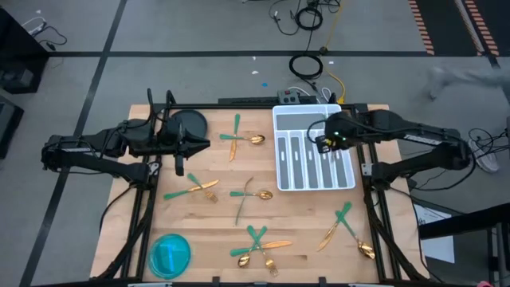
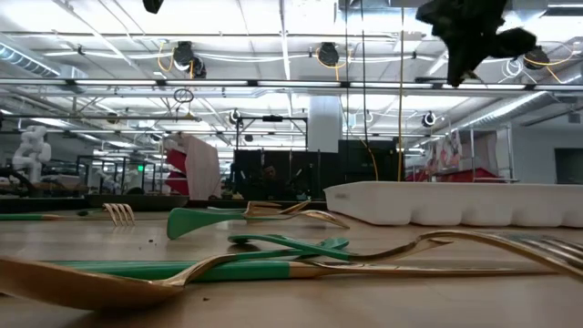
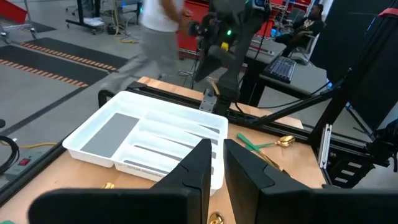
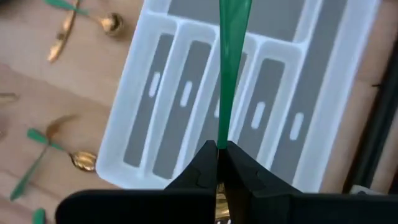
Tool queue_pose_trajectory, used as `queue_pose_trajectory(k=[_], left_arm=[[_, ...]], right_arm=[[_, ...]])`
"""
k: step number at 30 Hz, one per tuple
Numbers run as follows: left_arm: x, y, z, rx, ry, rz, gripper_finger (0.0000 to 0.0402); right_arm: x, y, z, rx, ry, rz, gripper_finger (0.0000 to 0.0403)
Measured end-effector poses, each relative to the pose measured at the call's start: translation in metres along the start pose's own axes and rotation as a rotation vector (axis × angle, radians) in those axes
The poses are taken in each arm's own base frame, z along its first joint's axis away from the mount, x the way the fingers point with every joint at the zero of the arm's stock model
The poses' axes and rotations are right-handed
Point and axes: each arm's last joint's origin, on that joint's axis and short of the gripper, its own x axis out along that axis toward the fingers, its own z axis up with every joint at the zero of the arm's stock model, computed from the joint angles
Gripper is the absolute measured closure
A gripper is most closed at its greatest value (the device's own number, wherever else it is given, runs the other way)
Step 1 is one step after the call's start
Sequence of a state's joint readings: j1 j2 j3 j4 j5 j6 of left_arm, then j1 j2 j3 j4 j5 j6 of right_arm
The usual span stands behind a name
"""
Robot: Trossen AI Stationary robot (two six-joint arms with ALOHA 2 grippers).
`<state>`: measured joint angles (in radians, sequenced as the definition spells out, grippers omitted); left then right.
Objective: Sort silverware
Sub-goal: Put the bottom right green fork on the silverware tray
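Note:
The silverware, gold heads on teal handles, lies in crossed groups on the wooden table: at the far centre (image 1: 239,139), in the middle (image 1: 251,195), centre left (image 1: 195,190), near centre (image 1: 259,243) and near right (image 1: 343,227). My right gripper (image 4: 217,149) hangs high over the white compartment tray (image 1: 315,147), shut on one teal-handled piece (image 4: 230,62); I cannot tell whether it is a spoon, fork or knife. My left gripper (image 3: 217,168) waits at the table's left, pointing toward the tray, its fingers a narrow gap apart with nothing between them. My right gripper pinches the piece between its two fingers where the teal handle (image 4: 219,138) meets the gold part, which shows behind the fingertips. The fingers slant steeply down from above. The handle sticks out crosswise to the fingers, lifted clear of the tray.
A blue round bowl (image 1: 170,255) stands at the near left corner. A dark round disc (image 1: 190,123) lies at the far left beside the left arm. The tray (image 4: 124,124) has several long slots and one wide cross slot. A person walks in the room beyond.

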<state>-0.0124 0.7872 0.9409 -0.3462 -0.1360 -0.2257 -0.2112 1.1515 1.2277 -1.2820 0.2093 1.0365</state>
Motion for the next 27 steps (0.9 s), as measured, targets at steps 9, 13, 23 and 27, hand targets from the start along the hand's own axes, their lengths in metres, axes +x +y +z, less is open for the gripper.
queue_pose_trajectory(k=[9, 13, 23, 27], left_arm=[[0.000, 0.000, -0.001, 0.006, 0.007, 0.002, 0.0352], [0.000, 0.000, -0.001, 0.007, 0.011, 0.002, 0.0352], [0.000, 0.001, -0.004, 0.010, 0.044, 0.010, 0.0352], [0.000, 0.001, -0.003, 0.009, 0.030, 0.006, 0.0352]], right_arm=[[0.081, -0.015, -0.005, 0.068, 0.142, 0.060, 0.0402], [0.105, -0.019, -0.012, 0.091, 0.132, 0.142, 0.0402], [0.105, -0.035, -0.021, 0.172, -0.195, 0.767, 0.0403], [0.114, -0.048, -0.034, 0.247, -0.309, 1.043, 0.0403]])
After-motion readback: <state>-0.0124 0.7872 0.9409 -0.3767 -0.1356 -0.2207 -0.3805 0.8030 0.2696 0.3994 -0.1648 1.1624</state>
